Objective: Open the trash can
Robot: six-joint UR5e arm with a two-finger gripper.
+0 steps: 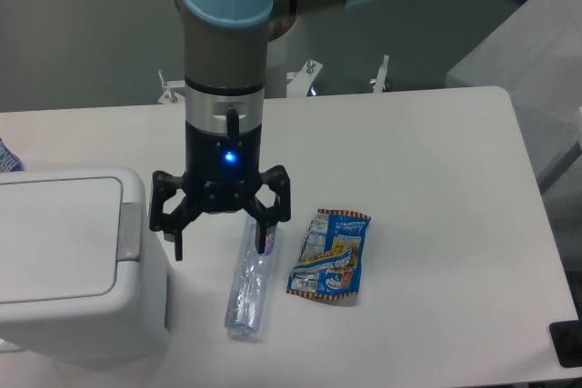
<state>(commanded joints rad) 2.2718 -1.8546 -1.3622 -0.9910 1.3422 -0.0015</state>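
So the gripper [221, 245] is pointing down at a slant with its two black fingers [175, 229] spread wide apart, nothing held between them. There's a blue light glowing on the gripper body above the fingers. It hangs over the white table [427, 152], just right of the trash can's right edge. The left finger sits close to the grey push-button tab [132, 230], but I can't tell if it's actually touching it or just beside it. The right finger overlaps the top end of a clear plastic bottle [248, 286] in the picture, though whether there's contact I can't say.

The trash can [77, 270] is at the near left corner of the table, big white boxy thing, lid [56, 237] flat and shut, with the grey tab on its right edge facing the gripper.

The bottle lies on its side just right of the can, running near to far. Right of that, close by but apart, is a crumpled blue snack wrapper [330, 254] lying flat.
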